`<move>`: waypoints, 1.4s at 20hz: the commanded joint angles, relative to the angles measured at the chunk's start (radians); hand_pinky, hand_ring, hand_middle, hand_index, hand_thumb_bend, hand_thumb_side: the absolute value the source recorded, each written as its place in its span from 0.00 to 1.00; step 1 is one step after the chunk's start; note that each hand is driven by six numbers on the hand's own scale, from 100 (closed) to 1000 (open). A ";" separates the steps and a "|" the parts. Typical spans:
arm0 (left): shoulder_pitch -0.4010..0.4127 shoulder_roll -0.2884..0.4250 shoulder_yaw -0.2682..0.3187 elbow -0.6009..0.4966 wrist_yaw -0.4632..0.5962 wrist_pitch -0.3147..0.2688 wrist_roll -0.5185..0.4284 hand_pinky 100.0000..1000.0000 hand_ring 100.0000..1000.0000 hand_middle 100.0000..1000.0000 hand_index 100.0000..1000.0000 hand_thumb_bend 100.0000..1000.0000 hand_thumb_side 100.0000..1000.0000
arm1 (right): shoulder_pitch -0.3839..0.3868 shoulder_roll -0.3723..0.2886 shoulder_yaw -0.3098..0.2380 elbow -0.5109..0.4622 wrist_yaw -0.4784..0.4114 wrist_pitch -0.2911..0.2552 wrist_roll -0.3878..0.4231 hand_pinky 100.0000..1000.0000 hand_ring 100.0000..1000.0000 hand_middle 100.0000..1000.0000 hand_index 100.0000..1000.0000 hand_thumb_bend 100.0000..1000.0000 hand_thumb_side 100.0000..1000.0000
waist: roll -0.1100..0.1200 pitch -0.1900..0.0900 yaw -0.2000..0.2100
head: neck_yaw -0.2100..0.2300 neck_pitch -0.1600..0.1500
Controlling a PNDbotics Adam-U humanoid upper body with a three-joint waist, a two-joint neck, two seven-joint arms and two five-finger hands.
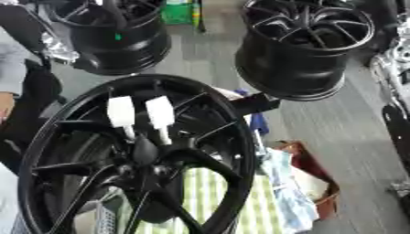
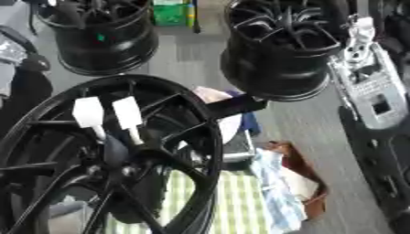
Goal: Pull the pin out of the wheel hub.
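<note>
While the left robot hand shows at the upper left, though whether its fingers are apart or clamped cannot be told, both white pins still sit in the near wheel hub, and extraction looks not yet begun. Next, a hand must reach one pin's white head and draw it outward. Counted: two pins, three black wheels.

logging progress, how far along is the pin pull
Nothing looks done: two white-headed pins sit in the wheel hub. No pin is in hand; the left robot hand shows at the upper left in both views. Left: reach in, grip a pin, pull it out.
</note>
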 commanded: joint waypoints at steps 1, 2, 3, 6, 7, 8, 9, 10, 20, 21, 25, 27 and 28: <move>-0.005 0.050 -0.007 -0.025 -0.008 0.007 -0.019 0.88 0.87 0.77 0.86 0.50 0.46 | -0.014 -0.023 -0.007 -0.010 0.006 -0.005 0.001 0.66 0.67 0.56 0.71 0.00 0.70 | 0.003 -0.018 0.003 | -0.006 -0.008; -0.001 0.053 -0.007 -0.025 -0.008 0.022 -0.018 0.88 0.87 0.77 0.87 0.50 0.46 | -0.014 -0.023 -0.006 -0.010 0.006 -0.005 0.002 0.66 0.67 0.56 0.71 0.00 0.71 | 0.004 -0.019 0.004 | -0.007 -0.008; 0.004 0.057 -0.006 -0.025 -0.003 0.042 -0.017 0.88 0.88 0.77 0.87 0.51 0.46 | -0.013 -0.023 -0.006 -0.010 0.007 -0.006 0.002 0.66 0.67 0.56 0.71 0.00 0.71 | 0.004 -0.019 0.005 | -0.007 -0.008; 0.018 0.071 -0.014 -0.036 -0.009 0.104 -0.007 0.89 0.88 0.78 0.87 0.52 0.46 | -0.011 -0.024 -0.007 -0.009 0.007 -0.006 0.001 0.66 0.67 0.56 0.71 0.00 0.71 | 0.006 -0.019 0.006 | -0.009 -0.009; 0.023 0.075 -0.019 -0.042 -0.016 0.122 -0.003 0.89 0.88 0.78 0.87 0.52 0.46 | -0.011 -0.024 -0.007 -0.009 0.007 -0.006 0.001 0.66 0.67 0.56 0.71 0.00 0.71 | 0.006 -0.019 0.006 | -0.009 -0.008; 0.027 0.077 -0.025 -0.047 -0.023 0.138 -0.002 0.89 0.88 0.78 0.88 0.53 0.46 | -0.011 -0.024 -0.007 -0.008 0.007 -0.007 0.000 0.66 0.67 0.56 0.71 0.00 0.71 | 0.006 -0.019 0.006 | -0.010 -0.008; 0.030 0.078 -0.030 -0.051 -0.029 0.152 -0.002 0.89 0.88 0.78 0.88 0.53 0.47 | -0.011 -0.023 -0.007 -0.008 0.006 -0.007 0.000 0.66 0.67 0.56 0.71 0.00 0.71 | 0.006 -0.019 0.006 | -0.010 -0.007; 0.031 0.078 -0.036 -0.054 -0.035 0.164 -0.003 0.89 0.88 0.78 0.88 0.53 0.48 | -0.011 -0.023 -0.007 -0.008 0.006 -0.007 0.001 0.66 0.67 0.56 0.71 0.00 0.71 | 0.006 -0.019 0.006 | -0.009 -0.006; 0.013 0.035 -0.074 -0.020 -0.080 0.212 -0.018 0.89 0.89 0.79 0.89 0.56 0.47 | -0.006 -0.018 -0.008 -0.006 0.003 -0.009 -0.002 0.66 0.67 0.56 0.71 0.00 0.71 | 0.006 -0.021 0.005 | -0.004 -0.001; 0.012 0.034 -0.074 -0.019 -0.081 0.212 -0.018 0.89 0.89 0.79 0.89 0.56 0.47 | -0.006 -0.018 -0.008 -0.006 0.003 -0.010 -0.002 0.66 0.67 0.56 0.71 0.00 0.71 | 0.006 -0.021 0.005 | -0.004 -0.001; 0.008 0.010 -0.104 -0.002 -0.086 0.215 -0.019 0.90 0.89 0.78 0.88 0.56 0.49 | -0.003 -0.011 -0.010 -0.008 0.003 -0.013 -0.004 0.66 0.67 0.56 0.71 0.00 0.71 | 0.010 -0.025 0.001 | 0.006 0.023; 0.005 -0.003 -0.115 0.012 -0.091 0.216 -0.019 0.89 0.89 0.78 0.87 0.57 0.49 | -0.001 -0.009 -0.010 -0.010 0.004 -0.015 -0.005 0.66 0.67 0.56 0.71 0.00 0.71 | 0.010 -0.026 0.000 | 0.012 0.034; 0.004 -0.008 -0.118 0.018 -0.093 0.216 -0.019 0.89 0.89 0.78 0.87 0.57 0.49 | 0.000 -0.009 -0.011 -0.010 0.004 -0.015 -0.005 0.66 0.67 0.56 0.71 0.00 0.71 | 0.010 -0.027 0.000 | 0.013 0.036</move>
